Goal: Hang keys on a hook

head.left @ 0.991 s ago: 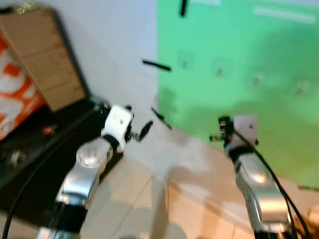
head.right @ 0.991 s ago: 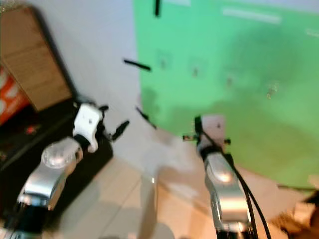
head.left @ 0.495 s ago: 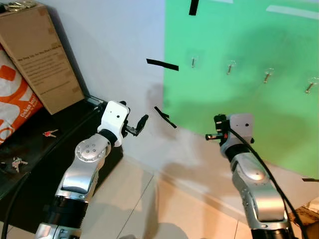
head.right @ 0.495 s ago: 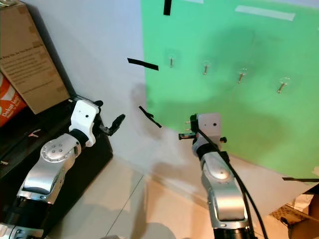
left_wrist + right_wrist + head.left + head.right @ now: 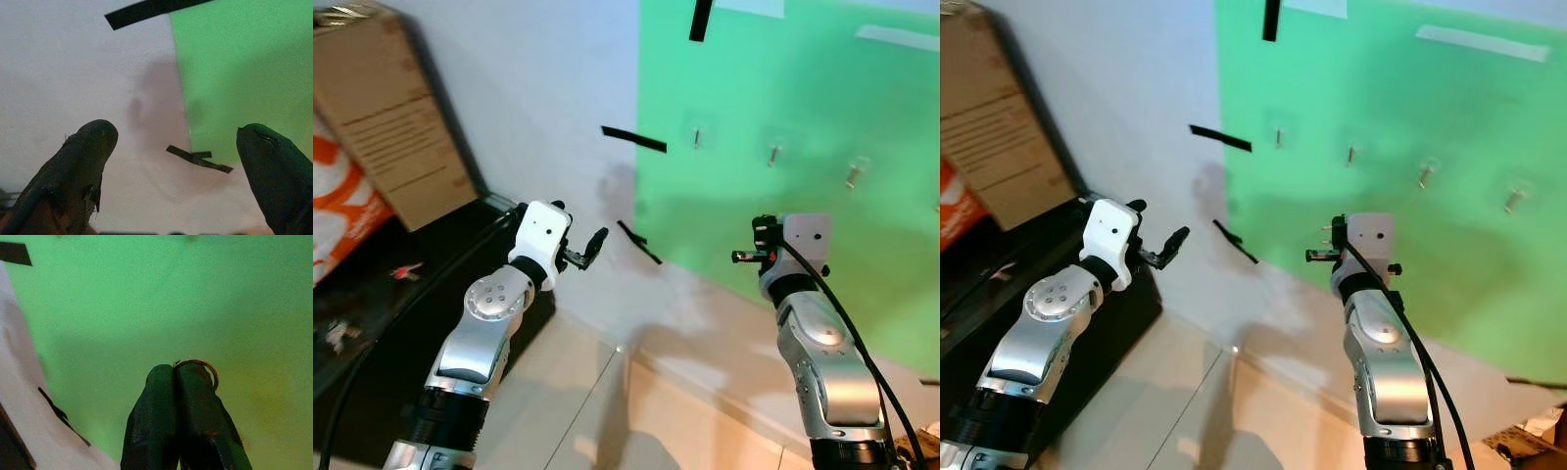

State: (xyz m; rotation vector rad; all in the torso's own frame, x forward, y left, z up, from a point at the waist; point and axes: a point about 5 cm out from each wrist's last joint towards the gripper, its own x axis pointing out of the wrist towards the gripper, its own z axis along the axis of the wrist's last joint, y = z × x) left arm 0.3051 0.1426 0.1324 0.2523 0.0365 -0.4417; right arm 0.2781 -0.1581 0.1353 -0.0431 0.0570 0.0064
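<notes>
Right gripper (image 5: 175, 369) jaws pinched tight on the key ring (image 5: 199, 366), loop left proud of the tips so I can thread a hook (image 5: 1350, 154) on the green board (image 5: 1449, 88); left gripper (image 5: 176, 142) spread wide, empty.

keys (image 5: 208, 373) — mostly hidden by fingers (image 5: 195, 396); hooks (image 5: 1351, 154) — blurred

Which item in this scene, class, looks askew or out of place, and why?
The black tape strips on the wall sit crooked: one slants at the green sheet's left edge, and a lower one looks crumpled and tilted. Keys also lie loose on the dark surface at left.
</notes>
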